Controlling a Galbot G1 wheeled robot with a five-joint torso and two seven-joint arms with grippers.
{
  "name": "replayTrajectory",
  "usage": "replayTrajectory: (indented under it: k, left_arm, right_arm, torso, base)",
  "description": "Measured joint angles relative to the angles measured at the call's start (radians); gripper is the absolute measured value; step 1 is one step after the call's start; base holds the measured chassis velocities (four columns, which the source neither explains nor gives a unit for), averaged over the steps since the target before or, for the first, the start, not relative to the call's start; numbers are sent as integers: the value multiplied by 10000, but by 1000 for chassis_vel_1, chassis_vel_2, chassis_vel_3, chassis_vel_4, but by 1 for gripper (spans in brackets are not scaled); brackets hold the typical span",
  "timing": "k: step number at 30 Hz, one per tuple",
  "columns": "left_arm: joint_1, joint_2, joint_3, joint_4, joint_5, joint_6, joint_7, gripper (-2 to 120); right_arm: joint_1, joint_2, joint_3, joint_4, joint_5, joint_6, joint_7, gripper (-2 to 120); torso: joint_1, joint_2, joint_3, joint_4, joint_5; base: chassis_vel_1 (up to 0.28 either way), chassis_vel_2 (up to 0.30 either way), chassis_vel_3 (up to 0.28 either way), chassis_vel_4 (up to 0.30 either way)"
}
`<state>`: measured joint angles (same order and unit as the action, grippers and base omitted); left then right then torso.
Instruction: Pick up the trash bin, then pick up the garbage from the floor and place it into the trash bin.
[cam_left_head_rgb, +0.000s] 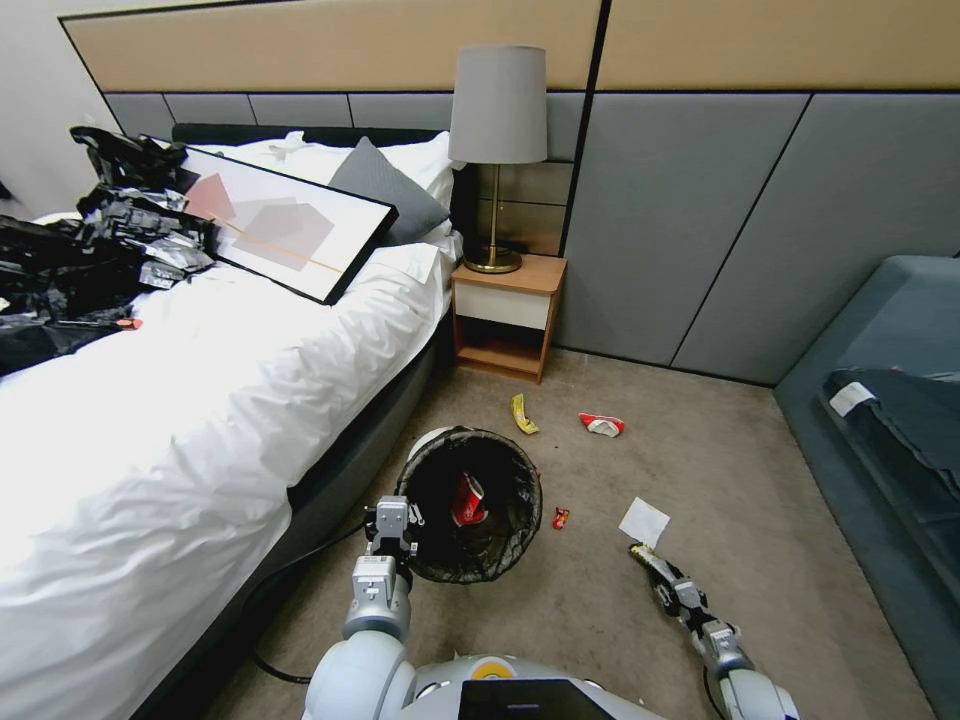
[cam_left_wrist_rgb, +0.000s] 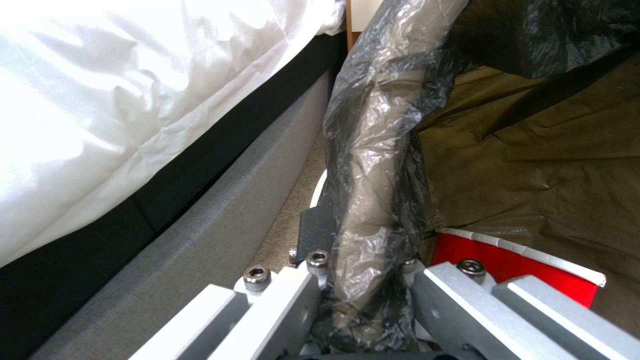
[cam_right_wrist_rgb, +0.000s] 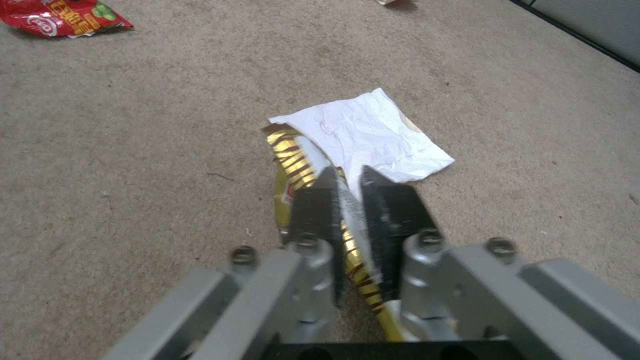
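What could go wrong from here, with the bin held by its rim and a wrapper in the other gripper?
The left gripper clamps only the bag-covered rim of the trash bin; slick plastic there could let the bin slip or tip, spilling the red can inside. The right gripper pinches the thin gold wrapper edge-on, so it might slide out on the way to the bin. The white tissue touches the wrapper and could get dragged along.

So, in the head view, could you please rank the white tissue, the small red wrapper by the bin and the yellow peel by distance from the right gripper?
From the right gripper, shut on a gold wrapper:
1. White tissue, just ahead on the carpet.
2. Small red wrapper, toward the trash bin.
3. Yellow peel, farther off, near the nightstand.
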<state>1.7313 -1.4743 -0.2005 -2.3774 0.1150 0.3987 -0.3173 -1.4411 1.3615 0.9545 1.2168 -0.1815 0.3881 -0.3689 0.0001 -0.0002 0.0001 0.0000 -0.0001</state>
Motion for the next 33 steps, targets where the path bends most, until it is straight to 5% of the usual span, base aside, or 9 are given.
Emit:
replayTrajectory:
  k: [23,33]
  left_arm:
    - [-1,-13,-4,-23,3,-12,-5,0]
    - [2,-19,4,-20,11,-19,-6,0]
  right_arm:
    - [75,21,-62,-28,194,15,240,0]
    - [17,181,-213,58,-109,-28,324,34]
  torso:
    - [0,0,0,0,2]
    - [-1,1,-1,0,1]
  base:
    - [0,0,0,0]
    - [0,0,0,0]
